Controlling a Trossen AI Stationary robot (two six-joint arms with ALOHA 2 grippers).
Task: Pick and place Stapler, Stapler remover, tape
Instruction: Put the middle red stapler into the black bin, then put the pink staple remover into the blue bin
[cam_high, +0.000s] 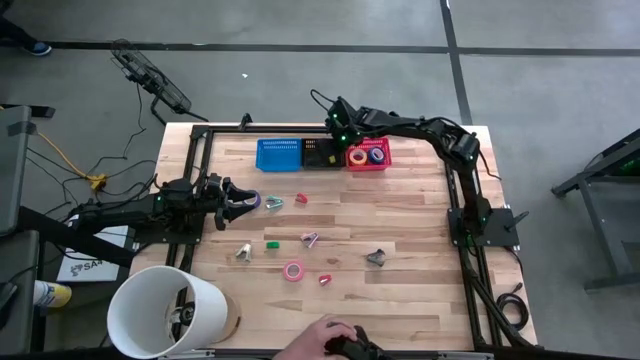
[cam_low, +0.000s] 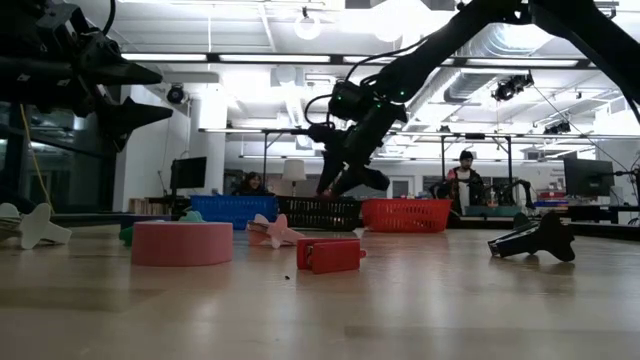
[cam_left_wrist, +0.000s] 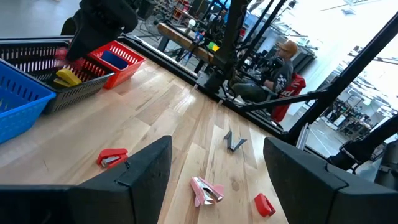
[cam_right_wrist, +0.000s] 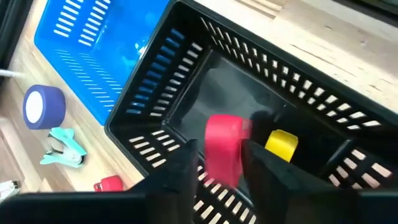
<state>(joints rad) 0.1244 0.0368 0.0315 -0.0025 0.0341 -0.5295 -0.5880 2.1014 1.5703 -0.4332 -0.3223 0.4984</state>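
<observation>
- Your right pincer hangs over the black basket at the far edge of the counter; its fingers sit either side of a red stapler, parted a little, and you can't really tell if they grip it or have let go; a yellow stapler lies in the basket just beside it
- Your left pincer waits at the left side of the counter, fingers wide apart, nothing in it
- Purple tape lies on the counter near the blue basket, a teal staple remover next to it
- Pink tape sits nearer the front; blue and yellow tape are in the red basket
</observation>
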